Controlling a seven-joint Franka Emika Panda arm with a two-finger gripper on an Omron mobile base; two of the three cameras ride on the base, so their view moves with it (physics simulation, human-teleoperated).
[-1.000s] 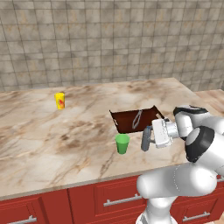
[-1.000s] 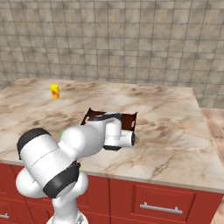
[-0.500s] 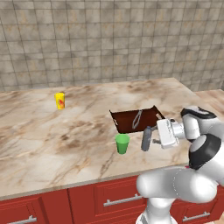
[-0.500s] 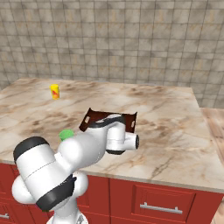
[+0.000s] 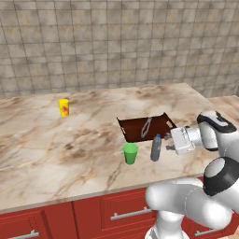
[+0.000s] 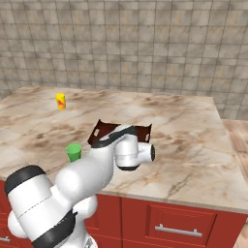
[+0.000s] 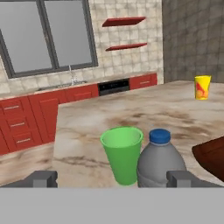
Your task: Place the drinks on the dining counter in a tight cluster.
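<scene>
Left base view: gripper (image 5: 169,145), jaws wide, has backed off the grey bottle (image 5: 156,147) standing released beside the green cup (image 5: 130,153) near the counter's (image 5: 56,154) front edge.

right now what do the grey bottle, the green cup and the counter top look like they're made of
Grey bottle: probably matte translucent plastic, cloudy grey body with blue cap. Green cup: likely plastic, uniform flat green, thin rim. Dining counter: polished marbled stone by its look, beige with brown veins.

Two rear base views sharing the counter (image 5: 56,154) — hand view close, level
</scene>
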